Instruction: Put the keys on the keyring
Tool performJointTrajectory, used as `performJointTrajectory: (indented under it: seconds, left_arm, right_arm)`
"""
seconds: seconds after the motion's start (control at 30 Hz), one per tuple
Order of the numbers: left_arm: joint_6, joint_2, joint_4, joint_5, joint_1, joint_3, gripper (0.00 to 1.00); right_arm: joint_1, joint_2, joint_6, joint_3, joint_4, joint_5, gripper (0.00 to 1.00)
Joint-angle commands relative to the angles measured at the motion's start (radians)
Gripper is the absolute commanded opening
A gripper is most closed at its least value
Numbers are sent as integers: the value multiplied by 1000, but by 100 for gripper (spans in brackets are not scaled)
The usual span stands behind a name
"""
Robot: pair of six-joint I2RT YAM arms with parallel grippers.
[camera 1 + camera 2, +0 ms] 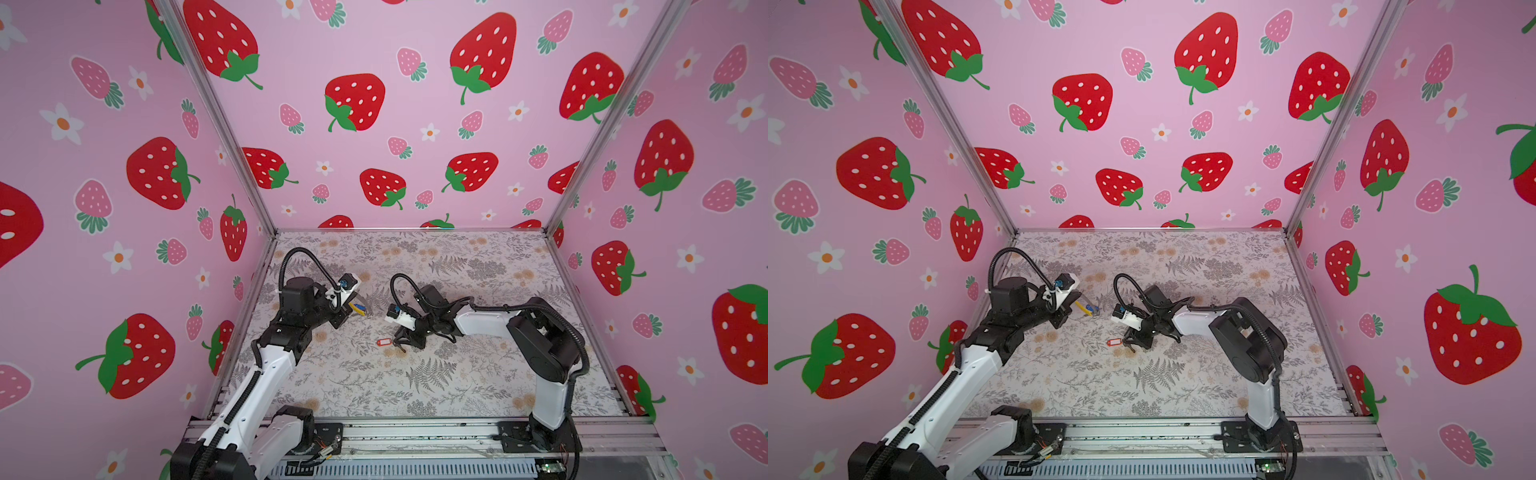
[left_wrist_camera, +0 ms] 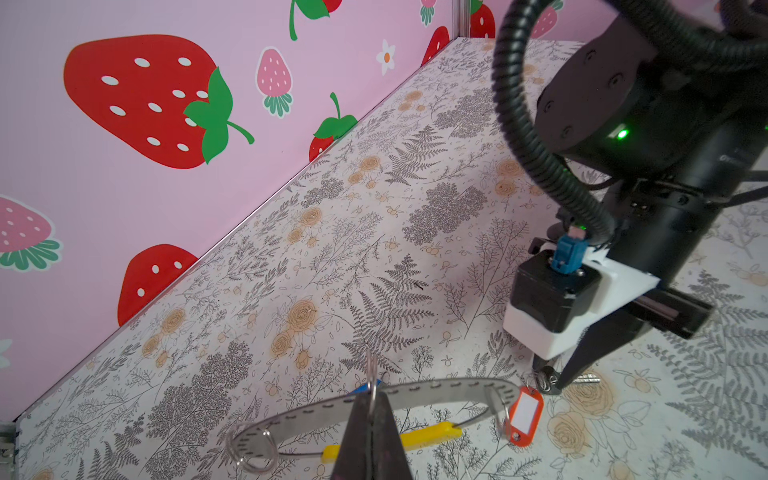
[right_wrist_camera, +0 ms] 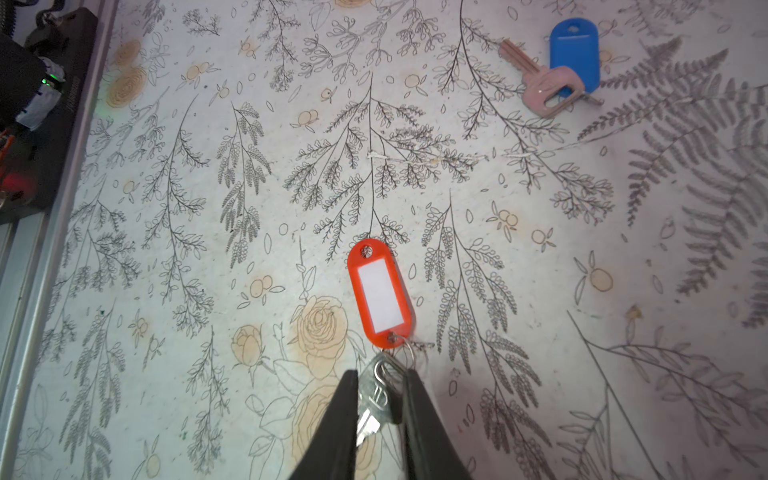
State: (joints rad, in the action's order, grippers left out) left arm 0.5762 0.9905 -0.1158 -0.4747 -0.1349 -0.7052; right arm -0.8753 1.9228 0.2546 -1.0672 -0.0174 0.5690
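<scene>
In the left wrist view my left gripper [image 2: 371, 397] is shut on the keyring [image 2: 440, 388], a thin grey hoop with a yellow segment [image 2: 419, 437], held well above the floral table. In both top views that gripper [image 1: 351, 306] [image 1: 1076, 305] is at mid-left with the yellow segment at its tip. A key [image 3: 544, 87] with a blue tag [image 3: 575, 54] lies flat on the table. My right gripper [image 3: 382, 376] [image 1: 401, 345] is part open around the head of a silver key [image 3: 376, 395], low on the table. Its red-framed tag [image 3: 380, 293] [image 1: 384, 342] [image 1: 1113, 342] lies flat ahead of the fingertips.
Pink strawberry walls close in the table on three sides. An aluminium rail [image 1: 415, 432] with both arm bases runs along the front. The right arm's wrist camera block [image 2: 561, 307] hangs close beside the keyring. Bare floral table [image 1: 457, 374] spreads at front and back.
</scene>
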Motion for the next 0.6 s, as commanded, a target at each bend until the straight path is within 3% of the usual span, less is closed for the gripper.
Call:
performJointTrajectory:
  seconds: [0.0, 0.57]
  left_arm:
    - [1, -11, 36, -27, 7, 4, 0]
    - [-6, 4, 62, -38, 6, 25, 0]
  right_arm:
    - [-4, 21, -59, -34, 27, 8, 21]
    - [-9, 70, -100, -58, 15, -10, 21]
